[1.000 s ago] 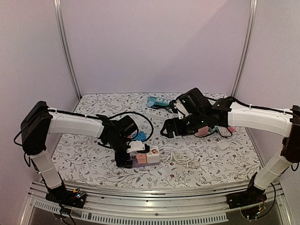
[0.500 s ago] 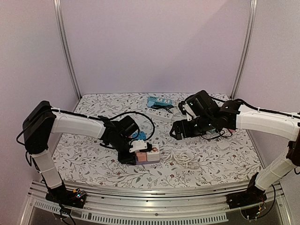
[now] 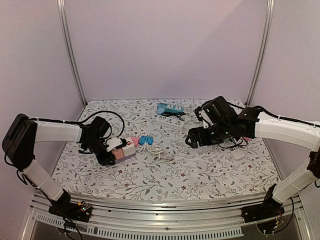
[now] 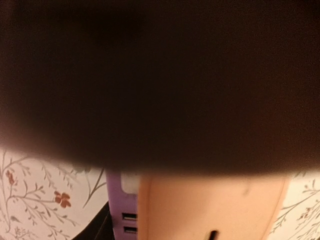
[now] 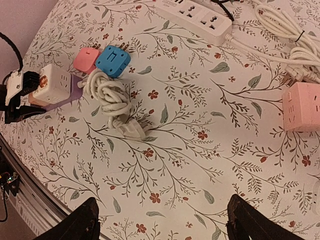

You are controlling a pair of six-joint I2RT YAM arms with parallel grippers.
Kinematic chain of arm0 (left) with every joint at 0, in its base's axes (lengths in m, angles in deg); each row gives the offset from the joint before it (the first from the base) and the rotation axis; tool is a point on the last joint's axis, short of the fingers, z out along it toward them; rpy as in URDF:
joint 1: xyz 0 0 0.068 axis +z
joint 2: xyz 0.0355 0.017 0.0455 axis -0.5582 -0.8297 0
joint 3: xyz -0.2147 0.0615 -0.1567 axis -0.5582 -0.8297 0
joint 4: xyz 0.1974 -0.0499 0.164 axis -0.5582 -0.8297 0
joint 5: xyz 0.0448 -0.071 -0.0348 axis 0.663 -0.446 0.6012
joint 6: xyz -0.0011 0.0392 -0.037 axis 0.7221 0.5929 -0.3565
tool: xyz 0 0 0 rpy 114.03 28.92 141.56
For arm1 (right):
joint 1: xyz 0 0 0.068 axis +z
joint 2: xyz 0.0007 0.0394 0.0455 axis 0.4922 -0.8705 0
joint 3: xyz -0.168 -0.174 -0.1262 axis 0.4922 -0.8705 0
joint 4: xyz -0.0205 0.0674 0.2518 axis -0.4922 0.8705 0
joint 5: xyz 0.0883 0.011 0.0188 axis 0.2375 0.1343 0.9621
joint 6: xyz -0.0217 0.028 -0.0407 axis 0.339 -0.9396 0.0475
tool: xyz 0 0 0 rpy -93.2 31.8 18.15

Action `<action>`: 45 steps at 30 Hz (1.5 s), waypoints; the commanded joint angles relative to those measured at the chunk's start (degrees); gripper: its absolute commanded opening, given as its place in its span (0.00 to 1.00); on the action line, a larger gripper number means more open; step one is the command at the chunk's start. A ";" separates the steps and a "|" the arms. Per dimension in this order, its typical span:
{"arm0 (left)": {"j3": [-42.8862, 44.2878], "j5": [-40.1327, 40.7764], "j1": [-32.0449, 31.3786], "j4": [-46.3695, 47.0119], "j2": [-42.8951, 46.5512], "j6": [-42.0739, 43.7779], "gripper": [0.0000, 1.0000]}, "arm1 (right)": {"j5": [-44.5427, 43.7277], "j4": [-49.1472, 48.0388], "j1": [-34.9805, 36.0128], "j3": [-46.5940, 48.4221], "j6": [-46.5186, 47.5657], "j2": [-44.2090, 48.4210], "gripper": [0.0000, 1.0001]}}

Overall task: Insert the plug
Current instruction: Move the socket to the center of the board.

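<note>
- The left end effector point(image 3: 113, 153) is clamped on the left end of the cube socket point(image 3: 125, 148), which sits on the left side of the floral bench point(image 3: 225, 172)
- The left wrist view is mostly dark blur, with the socket's peach face, purple side and USB ports and some of the bench showing
- The plug point(image 5: 131, 131) lies flat on the bench at the end of the coiled white cable point(image 5: 106, 90), just right of the cube socket and not in it
- A blue adapter point(image 5: 113, 61) and a pink adapter point(image 5: 86, 58) lie side by side just beyond the coil
- The right end effector point(image 5: 162, 205) hovers with its fingers apart and nothing between them, near a white power strip point(image 5: 197, 15)
</note>
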 commanded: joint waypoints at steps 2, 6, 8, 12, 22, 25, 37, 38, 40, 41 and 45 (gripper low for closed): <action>-7.34 4.90 10.19 -7.31 5.52 3.55 0.22 | -1.74 1.15 -1.25 -0.46 0.84 1.18 0.87; -9.09 4.69 18.47 -8.82 8.63 5.44 0.23 | -2.35 1.76 -2.26 -0.37 0.60 1.08 0.88; -8.70 4.32 22.64 -9.81 9.15 5.91 0.23 | -2.94 2.32 -2.59 -0.32 0.57 0.98 0.88; -7.01 3.95 30.49 -10.63 9.51 6.51 0.22 | -3.97 3.49 -3.13 -0.56 0.64 0.97 0.88; -2.33 4.38 41.10 -9.33 5.34 2.25 0.21 | -5.63 4.74 -4.22 -1.20 0.52 1.85 0.89; -0.84 6.02 41.95 -7.74 2.22 -1.48 0.20 | -6.10 5.52 -5.50 -1.37 0.44 1.94 0.90; 4.73 2.06 41.62 -5.46 -2.87 -9.65 0.24 | -11.79 8.91 -18.19 2.70 8.54 -6.25 0.99; 5.00 1.39 41.27 -5.53 -3.10 -9.84 0.26 | -11.53 9.03 -18.50 4.14 10.24 -7.86 0.99; 5.30 0.67 40.41 -5.47 -3.15 -10.00 0.32 | -10.74 9.15 -19.04 7.20 12.27 -12.35 0.99; 5.35 0.48 40.00 -5.61 -3.11 -9.94 0.39 | -10.35 9.39 -19.40 8.51 13.17 -13.82 0.99; 5.21 0.28 39.20 -6.55 -1.80 -9.71 0.70 | -9.59 10.32 -20.41 12.76 15.57 -20.54 0.99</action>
